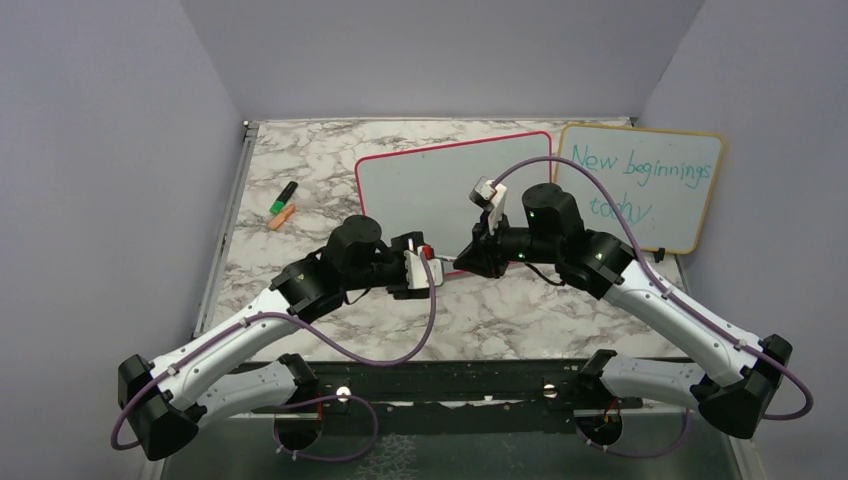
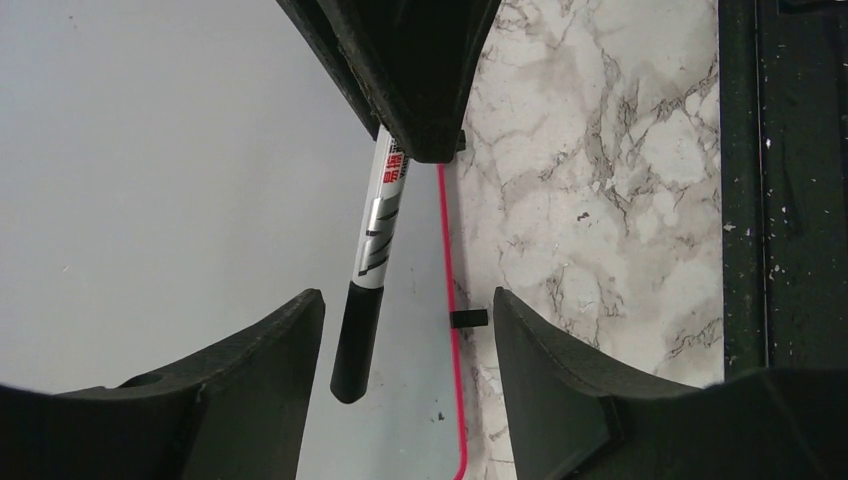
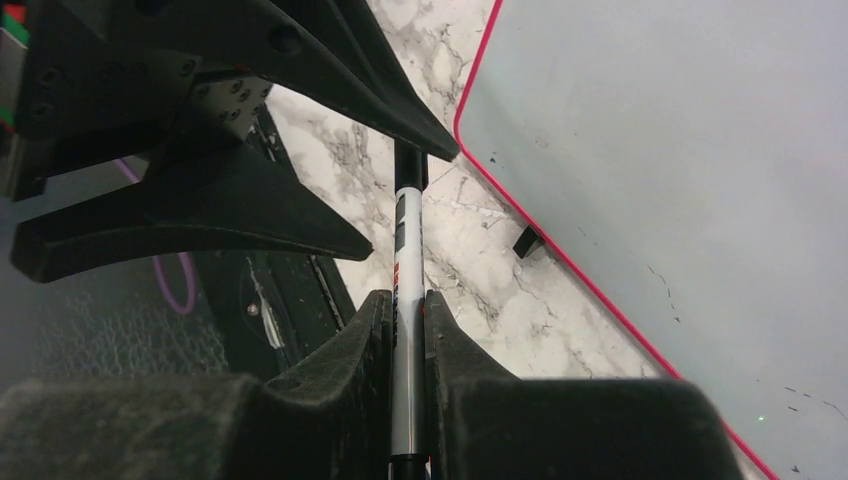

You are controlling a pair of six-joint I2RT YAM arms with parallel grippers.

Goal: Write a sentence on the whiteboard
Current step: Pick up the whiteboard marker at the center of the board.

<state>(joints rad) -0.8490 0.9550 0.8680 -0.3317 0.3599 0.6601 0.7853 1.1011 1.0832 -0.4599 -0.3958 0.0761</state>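
Black base rail [image 1: 450, 385], marble table [image 1: 500, 312], whiteboard [image 1: 420, 190], lilac walls [image 1: 100, 150].

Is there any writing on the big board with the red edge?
No, the whiteboard shows a blank surface in the top view; only the yellow-framed board beside it carries teal words.

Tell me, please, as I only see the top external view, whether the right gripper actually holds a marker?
Observer: Yes; the right wrist view shows the right gripper shut around the barrel of the marker.
Operator: Is it capped?
Observer: Yes; the left wrist view shows the black cap on, between the open fingers of the left gripper.
Operator: Any writing beneath the arms?
Observer: None; the whiteboard there is blank apart from tiny specks.
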